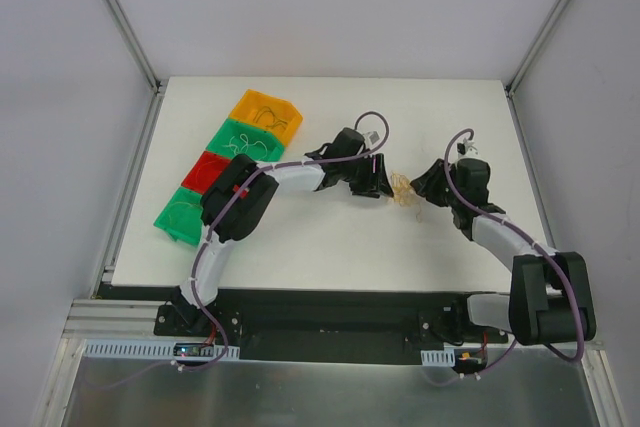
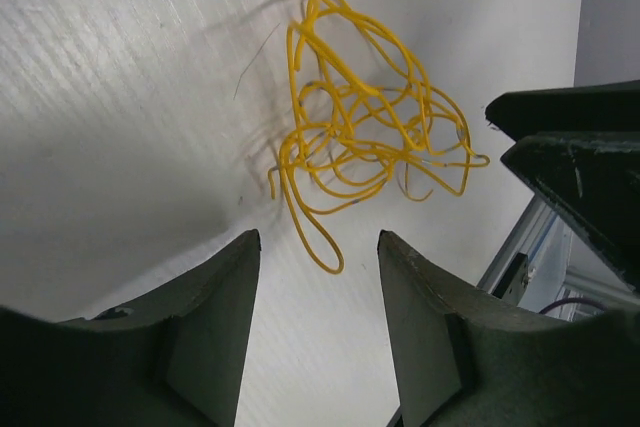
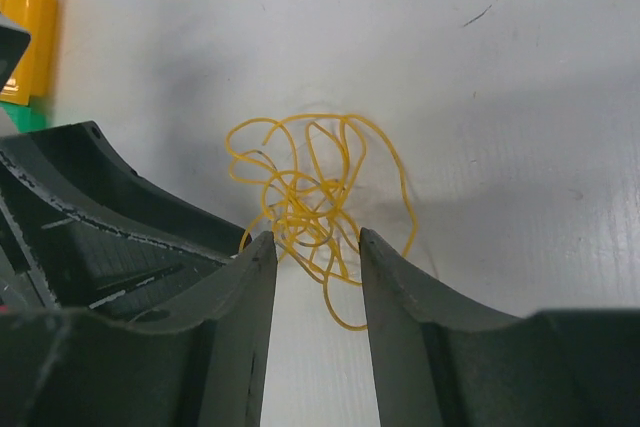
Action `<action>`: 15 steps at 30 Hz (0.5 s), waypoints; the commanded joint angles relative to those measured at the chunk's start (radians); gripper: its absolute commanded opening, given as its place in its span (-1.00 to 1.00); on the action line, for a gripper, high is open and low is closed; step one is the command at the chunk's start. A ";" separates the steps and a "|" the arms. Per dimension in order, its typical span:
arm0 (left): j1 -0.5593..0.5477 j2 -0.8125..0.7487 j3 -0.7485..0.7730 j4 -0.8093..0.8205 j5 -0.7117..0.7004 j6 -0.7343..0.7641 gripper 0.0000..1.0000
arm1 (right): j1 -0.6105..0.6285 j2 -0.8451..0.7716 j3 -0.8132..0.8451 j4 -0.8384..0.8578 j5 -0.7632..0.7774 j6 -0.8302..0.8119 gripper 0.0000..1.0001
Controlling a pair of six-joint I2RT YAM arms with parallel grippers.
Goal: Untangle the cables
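The left gripper (image 2: pixel 318 247) fills the bottom of its wrist view. Its two dark fingers stand apart with bare white table (image 2: pixel 120 127) between them, and nothing is clamped. Just beyond the fingertips lie the cables (image 2: pixel 370 127), a small clump of thin yellow wire curled and looped over itself, resting on the table. One long loop trails out of the clump toward the gap between the fingers. Whether it touches either finger cannot be told.

In the other wrist view the right gripper (image 3: pixel 316 237) also has its fingers apart, with a narrower gap. The near side of the clump sits right at the fingertips. A few strands run down into the gap, and one loop hangs past the tips. The fingers are not pressed together on the wire. Each wrist view also catches the other gripper's dark body at its edge, close beside the clump.

From above, the clump lies near the middle of the table, between the two grippers, which face each other from left and right. A row of four bins stands on the left part of the table, well apart from the clump. An orange bin (image 1: pixel 265 112) is farthest, then a green bin (image 1: pixel 245 139), a red bin (image 1: pixel 205 172) partly covered by the left arm, and a second green bin (image 1: pixel 180 212) nearest. Thin wires lie in the orange bin and in both green ones.
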 commanded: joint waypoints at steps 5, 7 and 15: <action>-0.005 0.029 0.087 -0.014 -0.010 -0.038 -0.41 | -0.006 0.012 0.028 -0.008 0.001 -0.011 -0.10; -0.005 0.020 0.081 -0.017 -0.013 -0.032 -0.60 | -0.006 0.021 0.044 -0.027 0.001 -0.024 0.02; -0.008 -0.043 0.029 -0.031 -0.021 0.023 -1.00 | 0.023 0.104 0.157 -0.209 0.058 -0.109 0.37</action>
